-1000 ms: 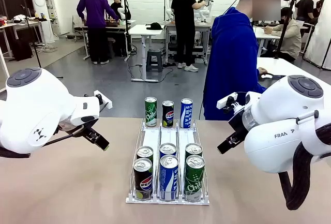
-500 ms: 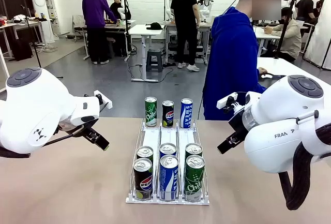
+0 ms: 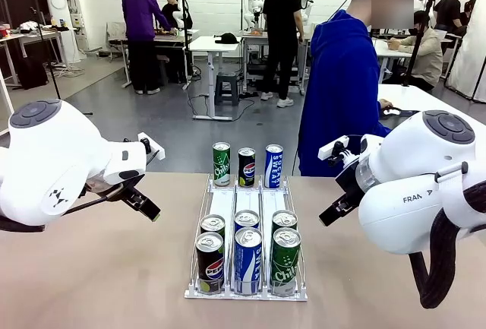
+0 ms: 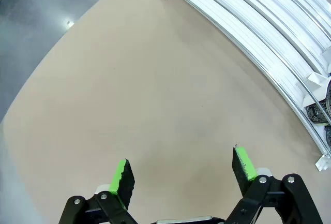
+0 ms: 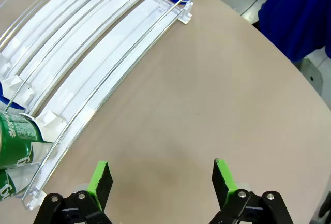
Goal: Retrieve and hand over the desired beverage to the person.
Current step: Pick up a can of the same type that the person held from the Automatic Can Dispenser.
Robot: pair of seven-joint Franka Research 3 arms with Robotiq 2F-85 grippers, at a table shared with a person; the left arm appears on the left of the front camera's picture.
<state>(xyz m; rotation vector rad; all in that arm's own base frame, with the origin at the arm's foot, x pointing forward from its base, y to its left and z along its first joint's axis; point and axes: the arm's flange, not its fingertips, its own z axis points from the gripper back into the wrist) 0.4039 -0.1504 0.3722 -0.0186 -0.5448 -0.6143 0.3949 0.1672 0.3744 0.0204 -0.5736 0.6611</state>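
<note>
The worktop [image 3: 91, 283] carries one white three-lane rack [image 3: 222, 201] down its middle, running from the near edge towards the far edge, where the person [image 3: 342, 93] in the blue hoodie stands side-on. Nothing shows which drink this person wants, so the main risk is a wrong pick. The left pincer [image 4: 181, 169] and the right pincer [image 5: 161, 176] hang wide apart and hold nothing, each over bare worktop on its own side of the rack, so either must swing inward; a careless sweep could catch the rack's thin wire rails and shove the whole rack. The cans are crowded at the near end: a Pepsi can [image 3: 209, 262], a Pocari Sweat can [image 3: 247, 259] and a green Chilsung can [image 3: 285, 260] stand side by side with another row close behind, so wide jaws coming down on one could probably nudge or tip its neighbour. The three single cans [image 3: 247, 167] at the far end stand freer but are a longer reach. Smooth round cans may also slip if gripped off-centre or near the rim.
</note>
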